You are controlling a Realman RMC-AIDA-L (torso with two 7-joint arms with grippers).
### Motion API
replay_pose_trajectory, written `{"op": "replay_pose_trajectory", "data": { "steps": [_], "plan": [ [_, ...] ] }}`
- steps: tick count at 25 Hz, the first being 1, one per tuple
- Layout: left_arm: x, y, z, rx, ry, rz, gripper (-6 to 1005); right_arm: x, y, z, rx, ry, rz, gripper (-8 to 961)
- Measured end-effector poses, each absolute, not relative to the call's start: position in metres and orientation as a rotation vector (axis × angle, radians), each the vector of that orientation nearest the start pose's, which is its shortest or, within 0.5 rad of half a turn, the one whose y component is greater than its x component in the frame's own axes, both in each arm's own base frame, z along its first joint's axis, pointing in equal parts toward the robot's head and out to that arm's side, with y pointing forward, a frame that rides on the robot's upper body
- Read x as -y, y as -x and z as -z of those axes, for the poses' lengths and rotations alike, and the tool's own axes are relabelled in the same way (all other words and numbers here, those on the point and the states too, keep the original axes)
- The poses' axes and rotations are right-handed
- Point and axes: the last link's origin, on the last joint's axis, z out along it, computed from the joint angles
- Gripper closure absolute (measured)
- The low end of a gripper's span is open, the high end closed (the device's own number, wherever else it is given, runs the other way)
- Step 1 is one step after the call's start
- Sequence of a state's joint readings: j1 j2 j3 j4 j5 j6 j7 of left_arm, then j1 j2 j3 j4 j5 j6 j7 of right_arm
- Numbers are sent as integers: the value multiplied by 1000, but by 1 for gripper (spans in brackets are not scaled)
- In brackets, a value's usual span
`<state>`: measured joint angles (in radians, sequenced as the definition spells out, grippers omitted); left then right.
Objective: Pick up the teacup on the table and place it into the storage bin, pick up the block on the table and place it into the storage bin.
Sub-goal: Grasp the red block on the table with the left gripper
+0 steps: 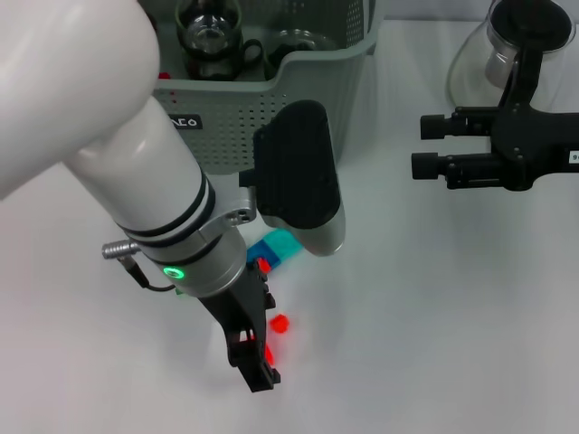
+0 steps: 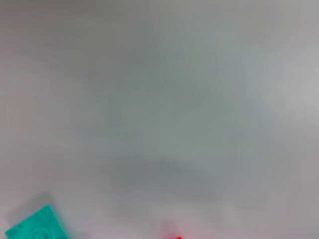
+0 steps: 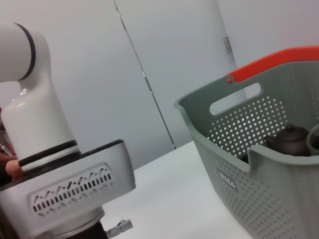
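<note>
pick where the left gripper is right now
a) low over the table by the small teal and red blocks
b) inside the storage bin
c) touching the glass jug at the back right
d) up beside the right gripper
a: in the head view the left gripper reaches down to the table next to the teal block and a small red block, well in front of the storage bin.
</note>
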<state>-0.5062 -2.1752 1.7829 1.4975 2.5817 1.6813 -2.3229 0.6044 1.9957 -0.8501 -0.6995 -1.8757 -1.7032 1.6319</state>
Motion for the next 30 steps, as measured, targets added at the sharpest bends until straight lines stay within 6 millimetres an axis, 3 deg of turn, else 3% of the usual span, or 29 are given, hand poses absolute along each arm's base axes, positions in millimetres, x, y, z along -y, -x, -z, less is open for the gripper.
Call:
{"op": "replay_pose_trajectory", "data": {
  "steps": [17,30],
  "plan": [
    [-271,158,84,375,2975,-831,90,-341,-220,-24,-689,2917,-778,177],
    [-269,160,90,375,2932,-864,96,-342,-220,-26,-688,2910,-779,178]
  ]
}}
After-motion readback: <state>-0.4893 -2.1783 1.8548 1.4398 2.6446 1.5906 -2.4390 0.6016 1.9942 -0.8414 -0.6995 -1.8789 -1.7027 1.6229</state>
